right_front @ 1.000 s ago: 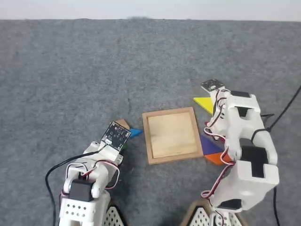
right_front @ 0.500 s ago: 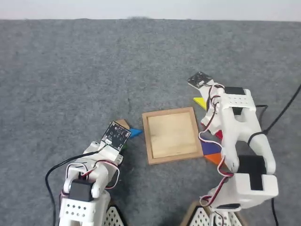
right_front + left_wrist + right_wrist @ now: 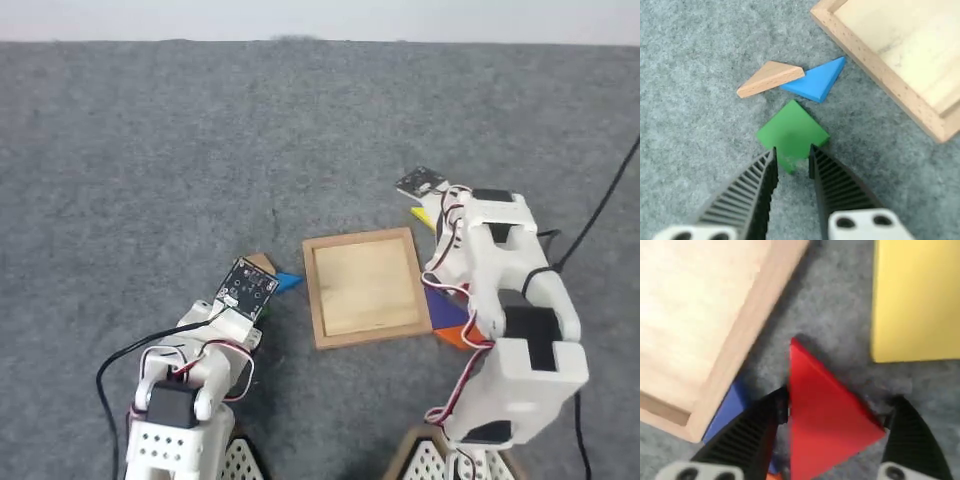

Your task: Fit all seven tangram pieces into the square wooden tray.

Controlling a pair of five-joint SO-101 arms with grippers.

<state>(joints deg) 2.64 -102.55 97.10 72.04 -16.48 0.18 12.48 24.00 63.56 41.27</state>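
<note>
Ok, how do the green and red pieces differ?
The green piece is a square, the red piece a triangle. The green piece lies near the blue triangle and tan triangle at the left gripper; the red piece is beside the yellow piece at the right gripper. Both are outside the tray.

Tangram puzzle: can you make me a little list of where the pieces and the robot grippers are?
tray: empty, on the table between the arms
left gripper: open, over a corner of the green square
next to green square: blue triangle touching tan triangle
right gripper: open, around the red triangle
same side as red triangle: yellow piece, purple piece, orange piece
pieces in tray: none
</note>
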